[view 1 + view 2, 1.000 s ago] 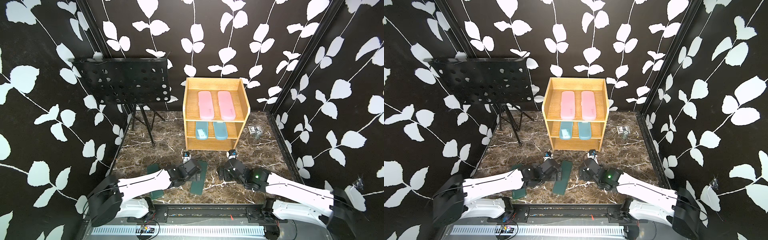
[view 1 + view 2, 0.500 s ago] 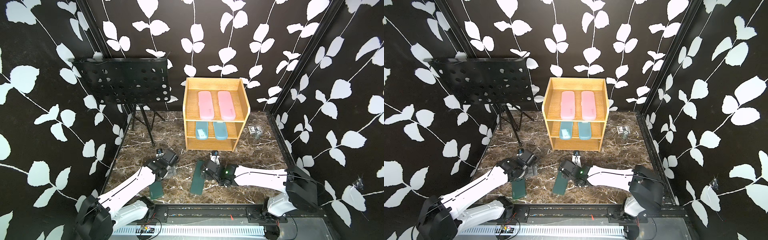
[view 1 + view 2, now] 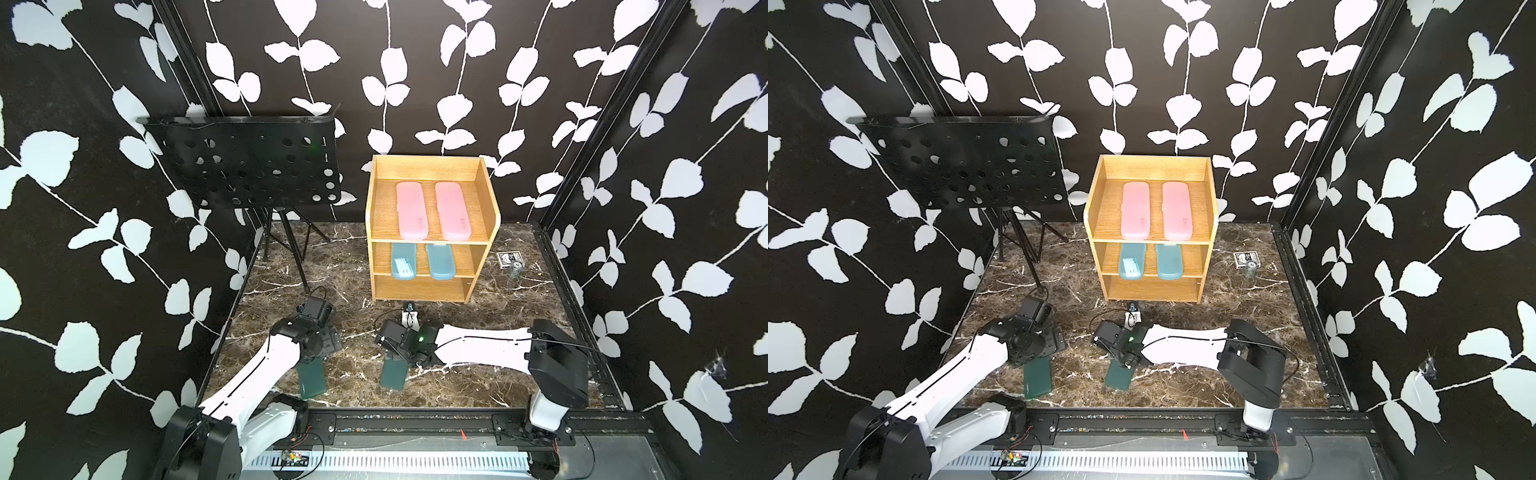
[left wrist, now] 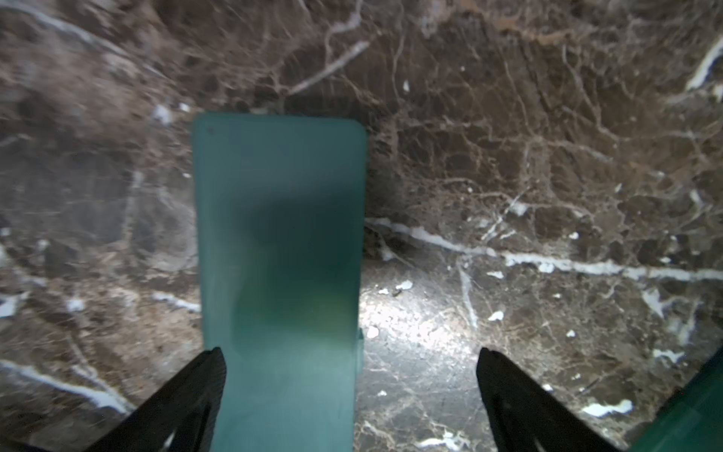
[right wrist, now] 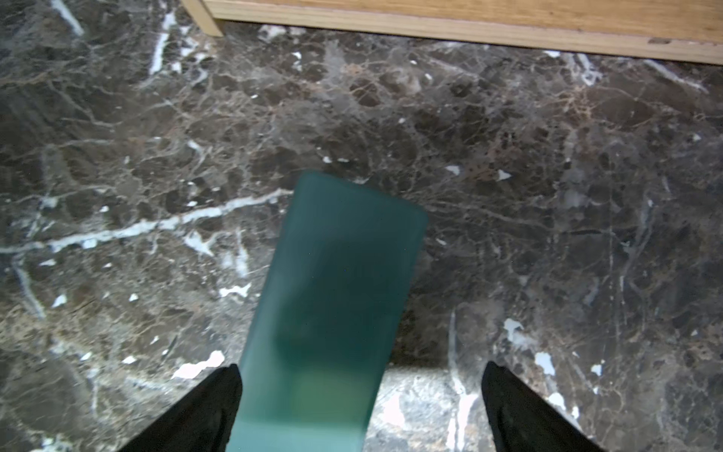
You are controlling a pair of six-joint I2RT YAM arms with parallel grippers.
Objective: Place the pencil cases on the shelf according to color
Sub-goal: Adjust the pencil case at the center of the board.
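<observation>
Both arms have left their huddle at mid-floor since a second ago; the left arm has pulled over toward 7 o'clock, and the right arm has stretched across from its base to 6 o'clock, so each one now hangs over its own dark green case; the left gripper [image 4: 351,352] stands with its jaws spread wide over the left green case [image 3: 312,379], one finger just beside a long edge and the other well clear, holding nothing; the right gripper [image 5: 362,366] is spread just as wide over the middle green case [image 3: 394,373], likewise empty; both cases lie flat on the marble floor [image 3: 457,395], well apart from each other and near the front rail; at 12 o'clock the shelf [image 3: 490,199] already carries the two pink cases [image 3: 411,210] side by side on its top tier and the two blue cases [image 3: 403,259] on the middle one, while the bottom tier [image 3: 419,289] is bare; to my eye the job is two-thirds done, and this repositioning sets up the last pair of grasps; each jaw pair sits off-centre on its case, so I'd expect a little sideways correction before closing, or a finger may land on the lid.
</observation>
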